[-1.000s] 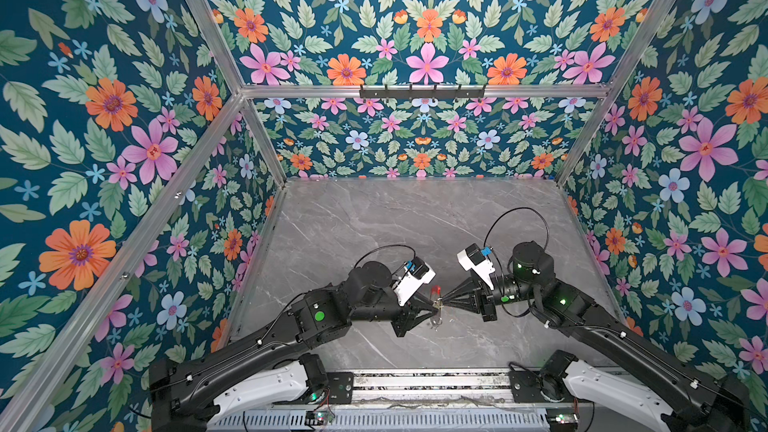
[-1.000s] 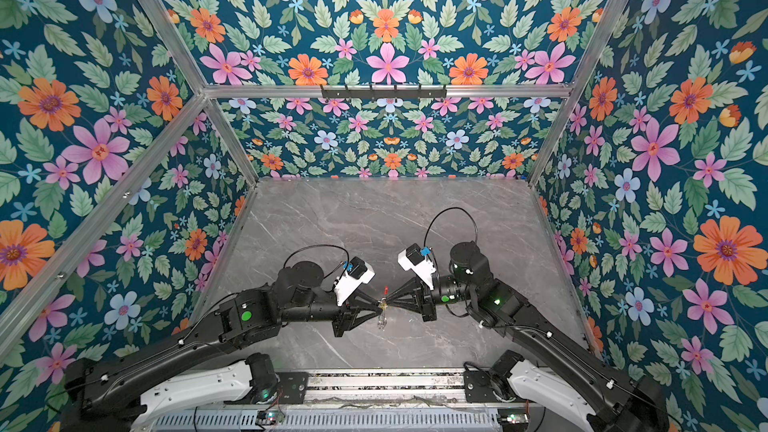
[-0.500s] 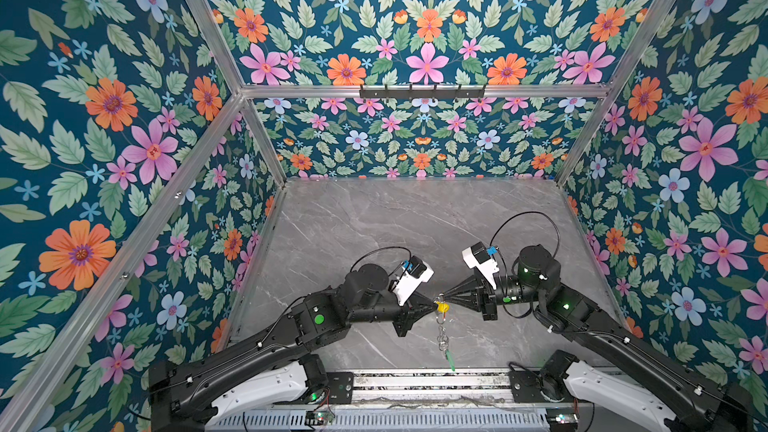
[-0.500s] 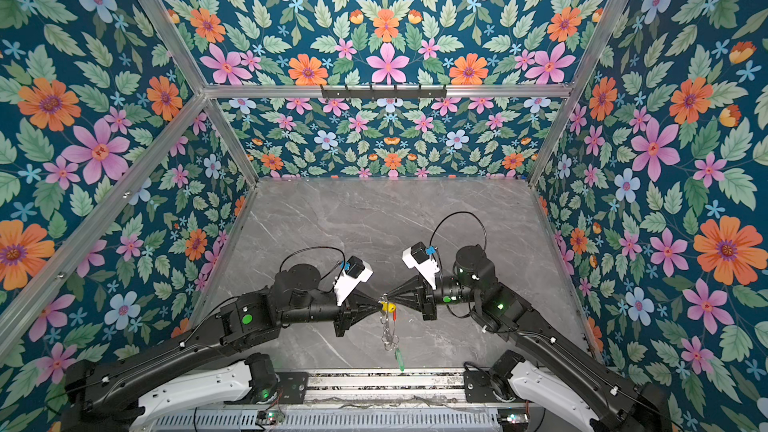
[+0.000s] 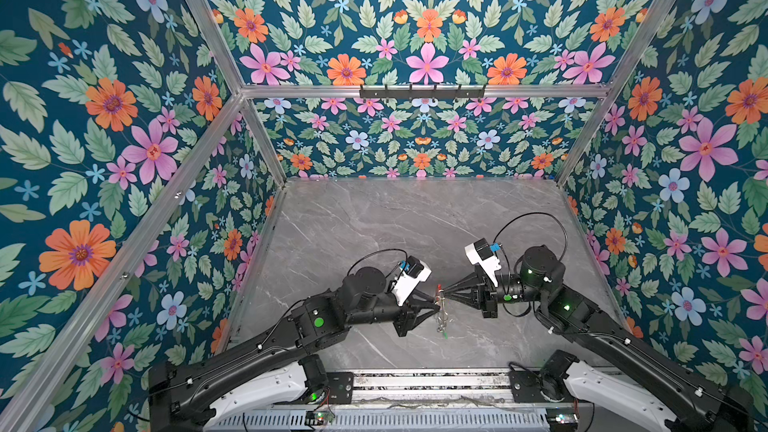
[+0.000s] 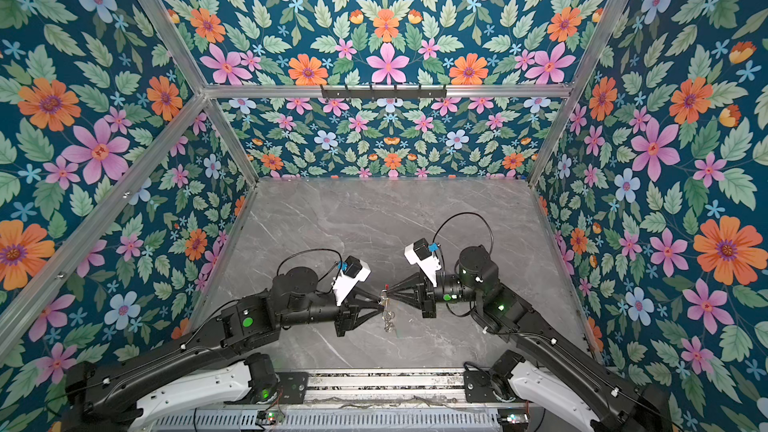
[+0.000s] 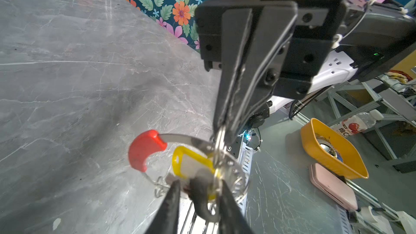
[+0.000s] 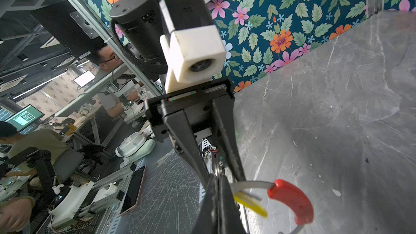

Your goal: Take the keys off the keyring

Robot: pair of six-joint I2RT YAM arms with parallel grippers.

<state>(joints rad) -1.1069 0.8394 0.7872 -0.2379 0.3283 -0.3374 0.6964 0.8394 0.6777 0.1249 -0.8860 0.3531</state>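
Fully closed, the right gripper pinches the keyring; the left gripper stands partly open, straddling the yellow key.

Dark teal wallpaper crowded with orange, pink and pale-blue flowers covers three walls; aluminium framing edges them, with a black hook rail on the back bar; the counter is grey veined marble, evenly lit. Past the open side lies a workshop; lit monitors on desks, a yellow tub.
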